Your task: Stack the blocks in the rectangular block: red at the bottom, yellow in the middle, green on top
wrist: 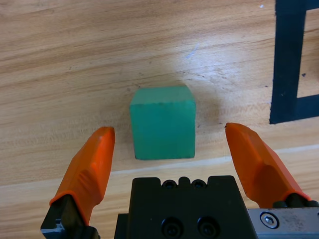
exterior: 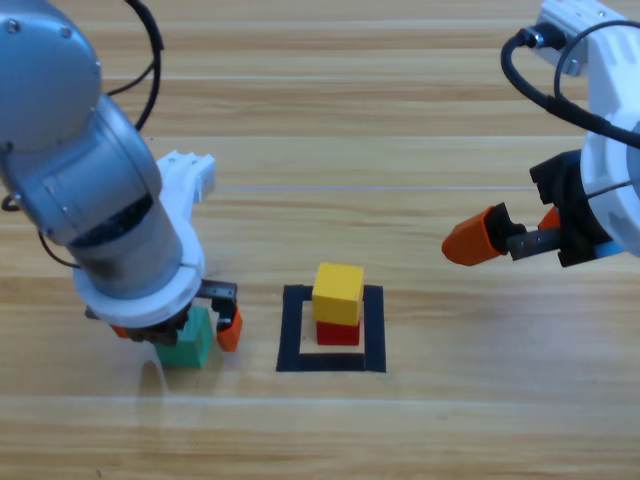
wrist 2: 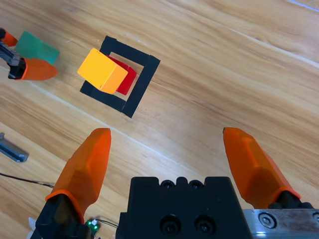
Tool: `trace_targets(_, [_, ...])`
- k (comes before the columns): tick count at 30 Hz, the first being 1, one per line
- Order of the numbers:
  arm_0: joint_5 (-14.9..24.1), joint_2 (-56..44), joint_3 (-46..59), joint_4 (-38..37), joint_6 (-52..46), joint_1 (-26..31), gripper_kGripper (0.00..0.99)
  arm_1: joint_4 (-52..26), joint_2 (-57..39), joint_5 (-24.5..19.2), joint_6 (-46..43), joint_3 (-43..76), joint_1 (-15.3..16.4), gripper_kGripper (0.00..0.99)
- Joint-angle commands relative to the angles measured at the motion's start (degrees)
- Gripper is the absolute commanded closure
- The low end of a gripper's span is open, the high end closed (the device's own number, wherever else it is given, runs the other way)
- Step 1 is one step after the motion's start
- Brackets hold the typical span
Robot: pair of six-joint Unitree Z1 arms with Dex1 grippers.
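Left gripper (wrist: pixel 167 144): lowered over the small teal-green cube (wrist: pixel 163 122) on the wooden table (exterior: pixel 430 120); its two orange jaws stand spread, one on each side of the cube, with bare wood showing between each jaw and the cube face, so nothing is gripped.

Teal-green cube: sits flat on the table between the left gripper's jaws, just ahead of the gripper's black body in the left wrist view. It lies outside the black tape rectangle (exterior: pixel 292 330), just beside that outline's left side in the high view.

Small yellow cube (exterior: pixel 338 293): rests on top of the small bright red cube (exterior: pixel 338 333), turned a little out of line with it. Both are well apart from either gripper's jaws.

Bright red cube: stands on the wood inside the black tape rectangle, mostly covered from above by the yellow cube.

Right gripper (wrist 2: pixel 167 149): held off to the right of the rectangle and raised above the table; its orange jaws are spread wide with only wood between them, holding nothing. The stack lies far ahead of its jaws, towards the upper left in the right wrist view.
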Motion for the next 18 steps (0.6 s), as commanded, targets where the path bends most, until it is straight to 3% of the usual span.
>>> trace_targets(1, [1.1, 4.1, 0.0, -1.6, 0.9, 1.4, 0.079, -1.2, 3.0, -0.8, -0.6, 1.4, -1.5, 0.0])
trace_targets(4, [1.1, 4.8, 0.3, -1.9, 1.3, 2.0, 0.145, -1.2, 3.1, -0.5, -1.1, 1.4, -1.5, 0.0])
trace_targets(7, [1.1, 4.8, 0.9, -2.5, 2.3, 2.9, 0.283, -1.2, 3.2, -0.3, -1.2, 1.5, -1.5, 0.0])
trace_targets(12, [1.3, 3.1, 1.7, -2.4, 3.9, 4.7, 0.737, -1.3, 3.5, 0.0, -1.3, 1.5, -1.5, 0.0])
trace_targets(18, [1.3, -1.3, -0.9, 0.4, 5.4, 5.2, 0.818, -1.3, 3.9, 0.2, -1.5, 1.5, -1.5, 0.0])
